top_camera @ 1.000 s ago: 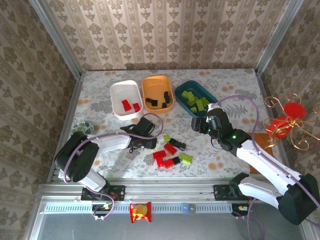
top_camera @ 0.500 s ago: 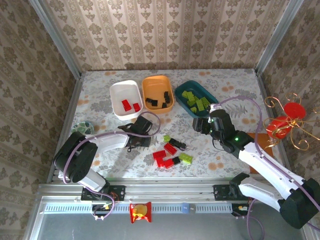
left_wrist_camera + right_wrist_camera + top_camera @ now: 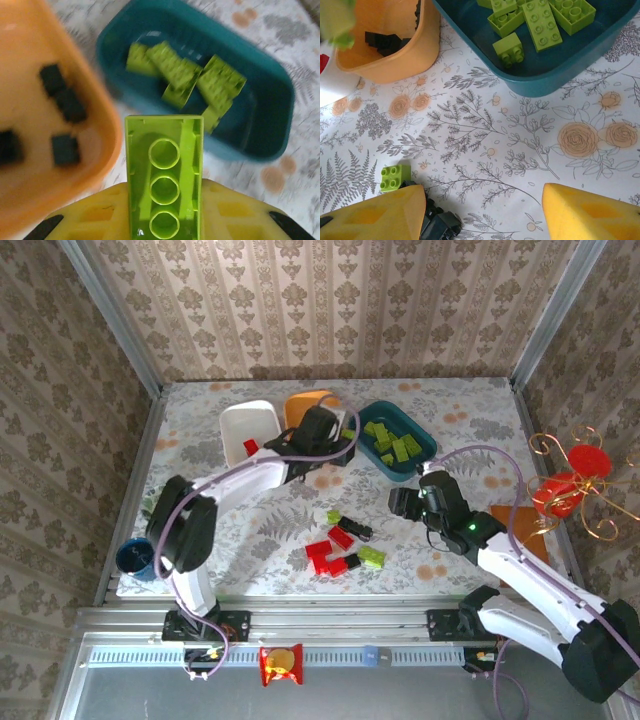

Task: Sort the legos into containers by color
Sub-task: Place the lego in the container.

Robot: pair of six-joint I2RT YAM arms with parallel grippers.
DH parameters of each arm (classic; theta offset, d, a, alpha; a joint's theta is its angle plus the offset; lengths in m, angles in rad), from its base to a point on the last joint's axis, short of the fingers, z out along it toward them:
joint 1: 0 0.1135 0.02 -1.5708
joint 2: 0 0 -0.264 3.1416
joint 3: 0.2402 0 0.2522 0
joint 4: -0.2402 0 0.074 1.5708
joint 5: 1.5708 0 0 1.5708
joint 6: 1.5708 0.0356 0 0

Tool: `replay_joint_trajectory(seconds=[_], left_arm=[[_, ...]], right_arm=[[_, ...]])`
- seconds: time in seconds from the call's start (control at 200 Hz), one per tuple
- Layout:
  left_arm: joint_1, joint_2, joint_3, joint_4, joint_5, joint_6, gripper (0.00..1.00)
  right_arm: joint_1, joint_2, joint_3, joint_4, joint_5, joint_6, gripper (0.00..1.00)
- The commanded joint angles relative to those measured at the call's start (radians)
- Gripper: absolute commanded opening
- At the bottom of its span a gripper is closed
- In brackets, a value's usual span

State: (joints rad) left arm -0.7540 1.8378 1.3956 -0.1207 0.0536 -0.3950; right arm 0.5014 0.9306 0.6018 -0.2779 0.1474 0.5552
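My left gripper [image 3: 165,200] is shut on a lime green lego [image 3: 164,170], held underside up. It hangs over the gap between the orange tray [image 3: 30,165], which holds black bricks, and the dark teal tray [image 3: 265,125], which holds several green bricks. From above, this gripper [image 3: 325,432] covers part of the orange tray [image 3: 300,405]. The white tray [image 3: 245,420] holds red bricks. My right gripper [image 3: 484,192] is open above the bare table, with a small green brick [image 3: 395,177] and a black brick [image 3: 437,225] by its left finger. Loose red, black and green legos [image 3: 340,545] lie in the middle.
A dark blue mug [image 3: 135,558] stands at the near left edge. A red and gold ornament [image 3: 572,485] and a brown block [image 3: 520,530] sit at the right edge. Metal frame posts and patterned walls close in the table.
My left gripper has shut on a green brick at the pile and swung it back over the trays, uncovering the mug. The right gripper has drifted slightly nearer.
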Motion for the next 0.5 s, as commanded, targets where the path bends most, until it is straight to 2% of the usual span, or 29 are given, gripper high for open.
replay_joint_trajectory(seconds=[0.0,0.17,0.285,0.33,0.375,0.42,0.495], left_arm=[[-0.005,0.143,0.133,0.037,0.075,0.057,0.25],[-0.005,0.321,0.357,0.099,0.127,0.042,0.27],[-0.012,0.434,0.52,0.053,0.139,0.032,0.32],[-0.012,0.462,0.571,0.024,0.147,0.026,0.38],[-0.008,0.48,0.6,0.018,0.157,0.012,0.48],[-0.005,0.477,0.6,0.025,0.167,0.0,0.58],[-0.002,0.437,0.564,0.055,0.175,-0.008,0.67]], right_arm=[[-0.006,-0.043,-0.021,-0.036,0.022,0.031,0.65],[-0.006,-0.076,-0.031,-0.083,0.02,0.037,0.65],[-0.006,-0.106,-0.044,-0.095,0.019,0.043,0.65],[-0.006,-0.112,-0.046,-0.098,0.017,0.043,0.65],[-0.006,-0.112,-0.046,-0.098,0.006,0.042,0.66],[-0.006,-0.108,-0.045,-0.095,-0.01,0.038,0.67],[-0.006,-0.095,-0.045,-0.088,-0.031,0.034,0.68]])
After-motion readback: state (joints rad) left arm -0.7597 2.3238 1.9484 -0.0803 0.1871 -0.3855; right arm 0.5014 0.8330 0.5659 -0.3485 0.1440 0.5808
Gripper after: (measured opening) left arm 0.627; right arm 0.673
